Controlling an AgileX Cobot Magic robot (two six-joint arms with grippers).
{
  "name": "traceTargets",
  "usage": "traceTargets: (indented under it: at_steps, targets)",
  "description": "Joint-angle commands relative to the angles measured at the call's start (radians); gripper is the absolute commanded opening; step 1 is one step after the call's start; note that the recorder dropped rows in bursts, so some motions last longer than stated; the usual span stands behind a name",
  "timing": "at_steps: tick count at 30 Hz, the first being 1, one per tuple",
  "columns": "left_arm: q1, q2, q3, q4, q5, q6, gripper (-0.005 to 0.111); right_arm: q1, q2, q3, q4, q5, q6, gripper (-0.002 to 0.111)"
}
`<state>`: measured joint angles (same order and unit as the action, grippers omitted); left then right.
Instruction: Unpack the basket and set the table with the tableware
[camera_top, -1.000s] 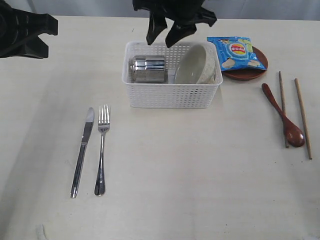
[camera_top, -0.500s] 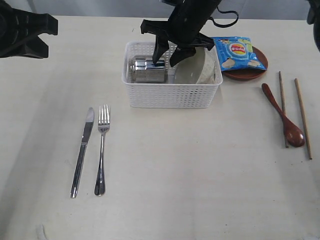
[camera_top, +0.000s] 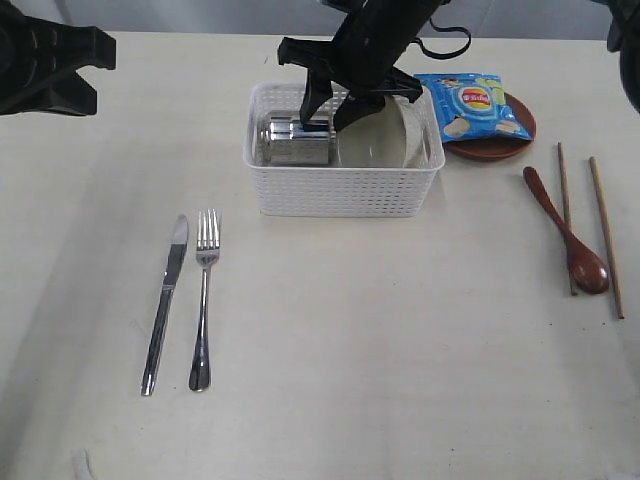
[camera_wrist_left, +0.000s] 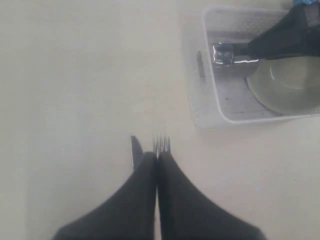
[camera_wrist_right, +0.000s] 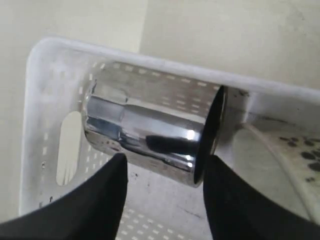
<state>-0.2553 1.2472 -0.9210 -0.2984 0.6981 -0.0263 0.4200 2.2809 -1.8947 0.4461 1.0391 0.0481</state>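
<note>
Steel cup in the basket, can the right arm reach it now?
Probably yes: the open right pincer hangs just over the steel cup, and nothing in the basket covers it.

The large pale cream table (camera_top: 400, 360), faintly wood-grained, carries a white rectangular plastic basket (camera_top: 340, 192) with perforated lattice sides, set near the far edge about the middle. Well in front of the basket and to its left, a shiny steel knife (camera_top: 165, 300) and a shiny steel fork (camera_top: 203, 300) lie side by side, close but apart, handles toward the near edge. Just beside the basket's right end sits a small round brown plate (camera_top: 490, 150). Farther right lie two thin wooden chopsticks (camera_top: 605, 235), roughly parallel; a dark red-brown wooden spoon (camera_top: 566, 233) crosses the left chopstick at a slant, its bowl between the two
</note>
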Motion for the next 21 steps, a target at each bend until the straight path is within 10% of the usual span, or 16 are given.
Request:
traceTargets:
  at_steps: [1,21]
  targets:
    - [0.001,-0.001,0.007,-0.005,-0.008,0.004,0.0,-0.005,0.006,-0.005,0.004,0.005,-0.008,0.046]
    - [0.001,-0.001,0.007,-0.005,-0.01,0.004,0.0,-0.007,-0.019,-0.244,0.003,0.182,-0.138,0.046]
